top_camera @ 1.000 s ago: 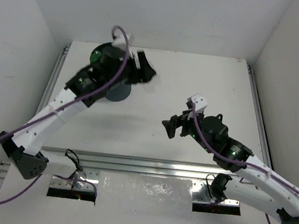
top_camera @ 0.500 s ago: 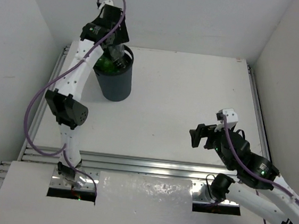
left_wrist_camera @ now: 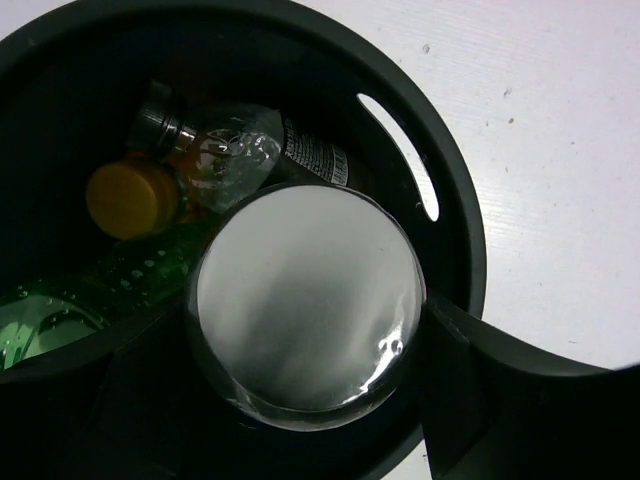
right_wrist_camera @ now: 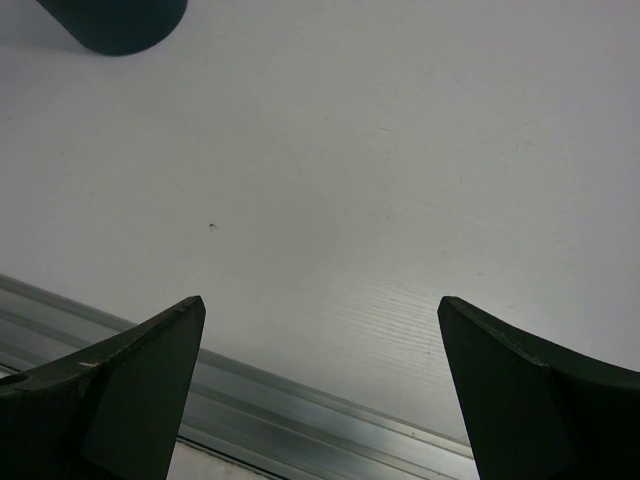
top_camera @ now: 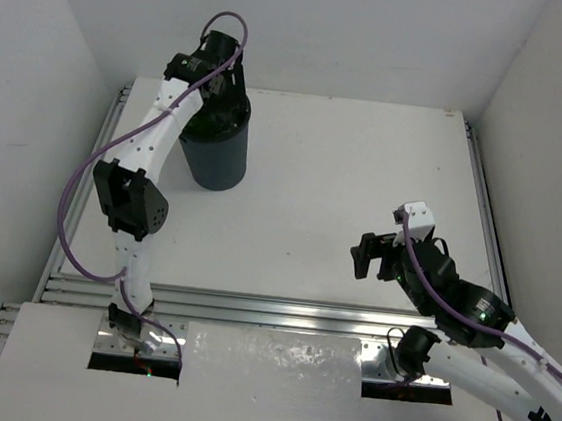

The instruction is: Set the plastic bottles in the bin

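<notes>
Fingers of the left arm clasp a clear plastic bottle, long axis pointing down into the round dark grey bin just below; right arm's fingers gape empty, far off.

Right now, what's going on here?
The left gripper holds a clear bottle over the mouth of the bin, not yet let go. A green bottle, an orange-capped bottle and a black-labelled bottle already lie inside. The right gripper hangs open above the table, holding nothing.
</notes>
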`<state>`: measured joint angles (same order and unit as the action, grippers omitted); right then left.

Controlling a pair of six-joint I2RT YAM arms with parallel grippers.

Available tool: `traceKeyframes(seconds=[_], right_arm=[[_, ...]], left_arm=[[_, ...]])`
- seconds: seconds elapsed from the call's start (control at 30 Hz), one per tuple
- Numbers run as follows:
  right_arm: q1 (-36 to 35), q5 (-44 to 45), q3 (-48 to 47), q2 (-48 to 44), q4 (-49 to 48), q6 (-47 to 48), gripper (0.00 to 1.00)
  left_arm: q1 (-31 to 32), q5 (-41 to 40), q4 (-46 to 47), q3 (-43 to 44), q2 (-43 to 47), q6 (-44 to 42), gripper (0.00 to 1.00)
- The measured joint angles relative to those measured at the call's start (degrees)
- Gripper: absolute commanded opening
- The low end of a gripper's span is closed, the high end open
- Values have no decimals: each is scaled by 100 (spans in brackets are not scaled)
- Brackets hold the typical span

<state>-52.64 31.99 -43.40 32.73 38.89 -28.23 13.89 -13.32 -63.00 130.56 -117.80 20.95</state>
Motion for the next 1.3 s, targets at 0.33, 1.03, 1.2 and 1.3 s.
traceKeyframes(seconds=[0.33,1.03,1.2,1.3], right_arm=[[0,-225,0,39,-31,20,99],[0,597,-1054,328,927,214,99],[0,940,-1222,177,1255,251,99],[0,986,-1180,-81,1307,249,99]], left_arm=[[0,-52,-7,155,116,35,100],[-2,-1547,2087,-6011,7281,297,100],[-2,-1126,2334,-7447,8808,177,100],[-2,-1016,2559,-7827,9084,177,100]])
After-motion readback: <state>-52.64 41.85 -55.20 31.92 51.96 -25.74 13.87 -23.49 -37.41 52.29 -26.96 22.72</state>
